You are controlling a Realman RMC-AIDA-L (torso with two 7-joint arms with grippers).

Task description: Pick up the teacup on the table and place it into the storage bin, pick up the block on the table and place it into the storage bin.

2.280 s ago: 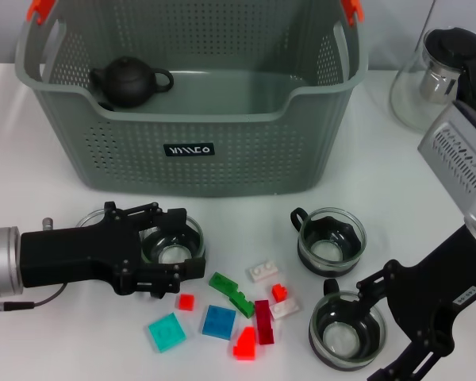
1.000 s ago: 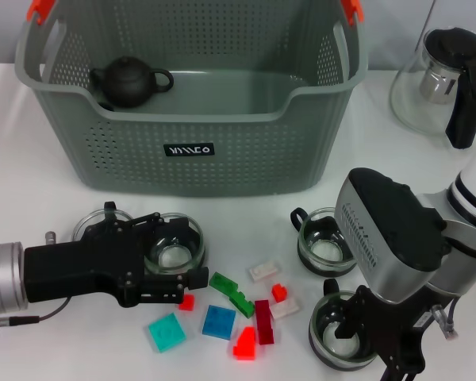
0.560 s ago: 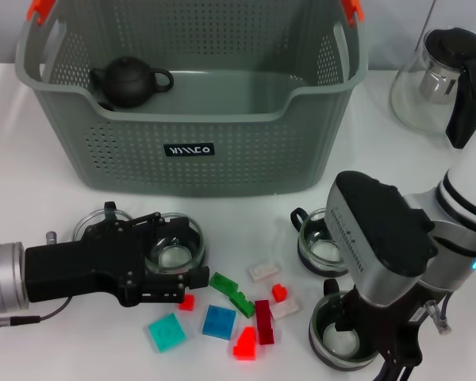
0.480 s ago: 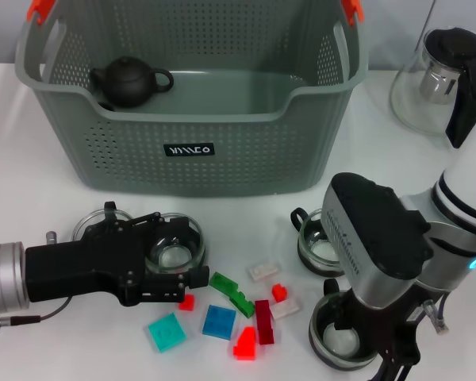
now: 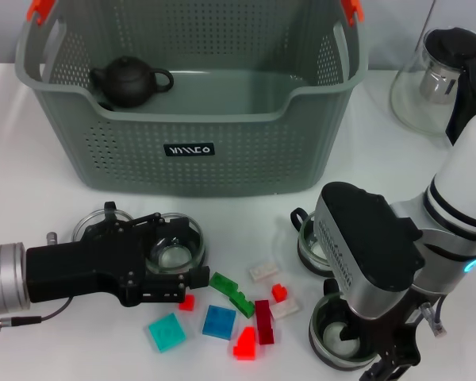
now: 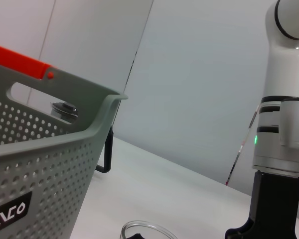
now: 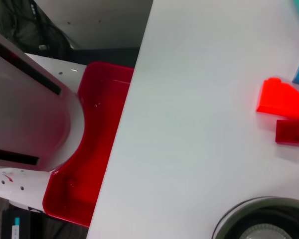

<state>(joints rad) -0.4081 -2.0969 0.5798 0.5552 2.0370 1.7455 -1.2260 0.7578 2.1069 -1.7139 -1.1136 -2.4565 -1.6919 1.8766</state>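
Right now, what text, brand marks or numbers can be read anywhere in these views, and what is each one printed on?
White stylised lettering on the small black label on the front of the storage bin: it cannot be read with certainty.
"...NCO": the end of that same label as it shows in the left wrist view, with the start cut off.
No other text or numbers are readable.

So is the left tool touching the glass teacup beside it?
Not touching. In the head view the left tool has black fingers open above the teacup, not gripping it.
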